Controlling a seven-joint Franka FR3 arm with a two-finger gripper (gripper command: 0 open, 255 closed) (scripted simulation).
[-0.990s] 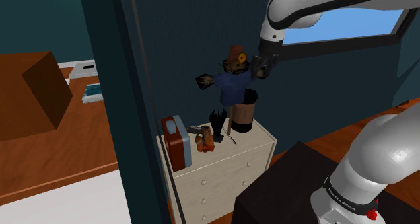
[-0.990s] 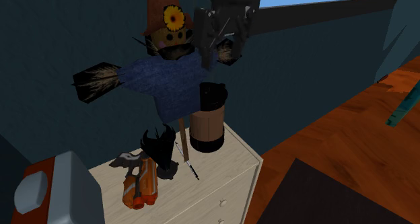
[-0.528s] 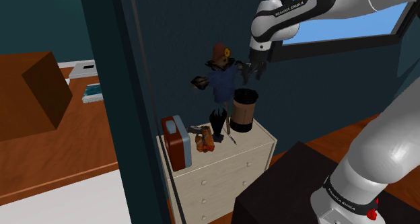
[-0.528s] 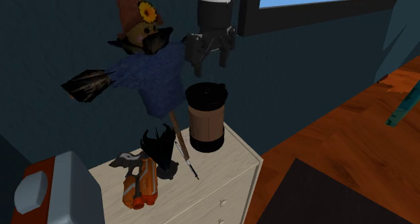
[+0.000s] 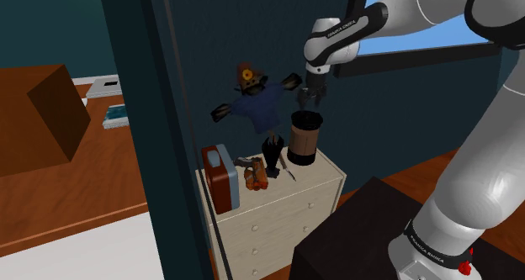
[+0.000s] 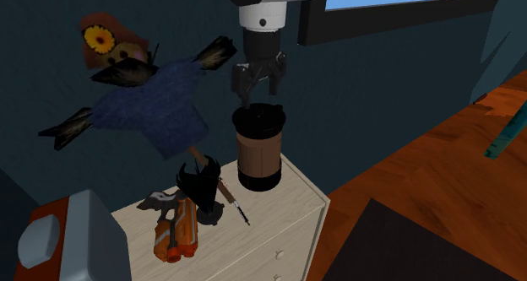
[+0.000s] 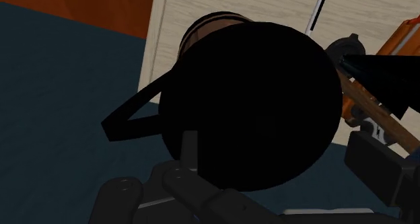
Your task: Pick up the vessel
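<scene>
Second exterior view: the vessel (image 6: 258,148), a brown cylinder with a black lid and base, stands upright with the pale chest of drawers (image 6: 272,210) under it. The claw (image 6: 258,78) hangs straight above the vessel, pointing down at its lid without touching it. Its fingers are apart, probably so they can drop around the black top. In the wrist view the lid sits between the two fingers, and a thin black handle loop (image 7: 131,118) juts from the vessel's side. That loop likely limits which way the fingers can close. Beside the vessel a scarecrow figure (image 6: 152,106) tilts away from it on its stick, one straw arm reaching back toward the space over the vessel. An orange and grey toy (image 6: 177,229) lies beyond the scarecrow's foot, well apart from the vessel.
</scene>
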